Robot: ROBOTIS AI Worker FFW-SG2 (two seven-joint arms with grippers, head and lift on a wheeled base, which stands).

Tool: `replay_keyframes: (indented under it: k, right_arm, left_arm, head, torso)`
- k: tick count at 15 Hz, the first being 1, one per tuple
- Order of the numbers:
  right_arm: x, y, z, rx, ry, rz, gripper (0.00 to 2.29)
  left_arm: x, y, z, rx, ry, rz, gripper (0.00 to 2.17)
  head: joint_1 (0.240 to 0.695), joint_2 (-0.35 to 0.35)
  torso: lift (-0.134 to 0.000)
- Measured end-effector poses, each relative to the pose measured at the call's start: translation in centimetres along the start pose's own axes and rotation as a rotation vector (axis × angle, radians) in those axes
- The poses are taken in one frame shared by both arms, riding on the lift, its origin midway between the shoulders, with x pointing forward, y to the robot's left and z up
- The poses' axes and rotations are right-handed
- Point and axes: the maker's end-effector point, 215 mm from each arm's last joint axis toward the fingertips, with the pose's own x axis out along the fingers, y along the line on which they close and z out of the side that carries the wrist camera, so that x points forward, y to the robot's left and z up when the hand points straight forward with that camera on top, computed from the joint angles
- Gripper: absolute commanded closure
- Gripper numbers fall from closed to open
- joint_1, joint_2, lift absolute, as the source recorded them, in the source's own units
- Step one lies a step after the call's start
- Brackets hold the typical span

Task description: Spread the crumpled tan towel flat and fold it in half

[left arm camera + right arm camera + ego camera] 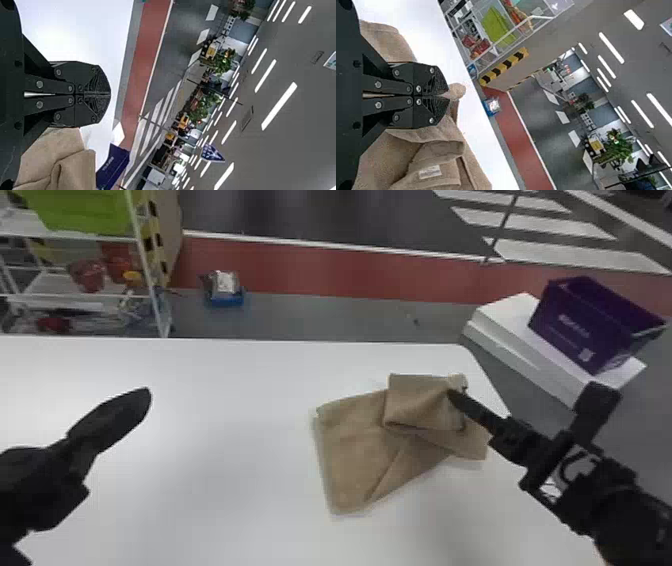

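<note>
Right hand [457,395] grips a gathered bit of the tan towel [350,445] at its far right side, the fingers almost together and a small tuft of cloth poking out past the tips. Left hand [139,396] is closed, its two fingers pressed against each other, over the left part of the table and well apart from the towel.

The white table [200,440] runs across the foreground. Beyond its far left side stands a white shelving rack [85,295], and past its far right corner a white slab [525,350] carries a purple box [565,320]. The green bin [82,210] is up on the rack.

On the right part of the table, near the right edge, lies the towel. Its left side spreads out as a broad panel that narrows toward the near side. A flap is folded over the far part, and another corner reaches out to the right, below the gripped bit.

On the floor beyond the table sits a small blue container [225,299] with something silvery on top. Smallest is a pale label [430,171] on the bunched cloth, seen in the right wrist view.
</note>
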Motion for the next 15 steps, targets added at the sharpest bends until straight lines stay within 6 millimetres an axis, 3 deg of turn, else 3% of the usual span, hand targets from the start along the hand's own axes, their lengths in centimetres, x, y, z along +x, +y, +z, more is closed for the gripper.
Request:
replay_keyframes:
  k: [1, 4, 11, 13, 15]
  right_arm:
    - [0.3, -0.9, -0.9, -0.037, 0.029, -0.050, 0.00]
    - [0.4, -3.9, -2.1, -0.120, 0.080, -0.170, 0.04]
    - [-3.0, -10.3, 6.2, -0.117, -0.183, -0.222, 0.13]
    - [-2.6, -11.7, 6.5, -0.155, -0.187, -0.246, 0.58]
    - [-1.5, -11.7, 5.8, -0.200, -0.175, -0.243, 1.78]
  left_arm:
    - [-0.1, 0.1, 0.0, 0.002, 0.001, 0.003, 1.58]
    - [-0.4, 0.4, -0.1, 0.004, 0.003, 0.012, 1.46]
    - [-0.7, 1.0, -0.1, 0.004, -0.001, 0.018, 1.46]
    - [-0.7, 1.0, -0.5, 0.001, 0.005, 0.019, 1.46]
    - [-0.8, 1.2, -0.7, -0.002, 0.006, 0.016, 1.46]
  head:
    - [0.695, -0.181]
    - [0.695, -0.196]
    - [0.695, -0.301]
    - [0.695, -0.315]
    - [0.695, -0.306]
  torso:
    - [-0.124]
    - [-0.124]
    - [-0.124]
    - [-0.124]
    - [-0.124]
